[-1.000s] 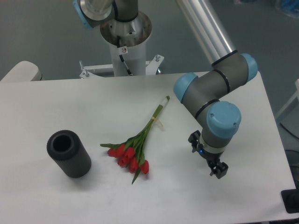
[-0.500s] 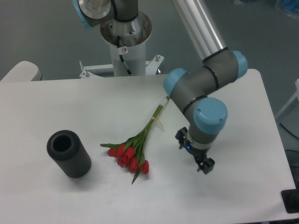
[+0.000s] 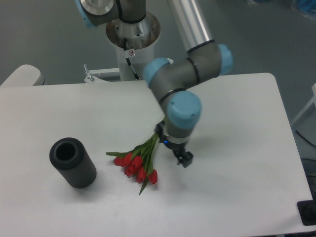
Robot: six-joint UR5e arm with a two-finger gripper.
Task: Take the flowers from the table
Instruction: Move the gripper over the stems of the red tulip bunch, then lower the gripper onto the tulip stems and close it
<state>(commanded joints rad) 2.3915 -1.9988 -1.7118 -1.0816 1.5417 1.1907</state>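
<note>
nothing lifted yet: on the table [image 3: 237,163] the arm [image 3: 182,94] hangs over the flowers [image 3: 138,160], which lie flat near the middle. the gripper [image 3: 174,146] sits above their stems; finger spread, can't tell. grasp and lift remain.

You see the flowers [image 3: 137,165] lying flat on the white table [image 3: 247,148], red buds fanned toward the near edge and green stems running up and right until the arm's wrist covers them. The gripper [image 3: 173,146] hangs over the stems just beside the buds, one dark finger [image 3: 185,159] showing to the right of the bunch, though you cannot tell from here whether the jaws are apart or closed, or whether they touch the stems. A black cylinder [image 3: 72,162] stands upright well to the left of the flowers, its open top facing you.
</note>
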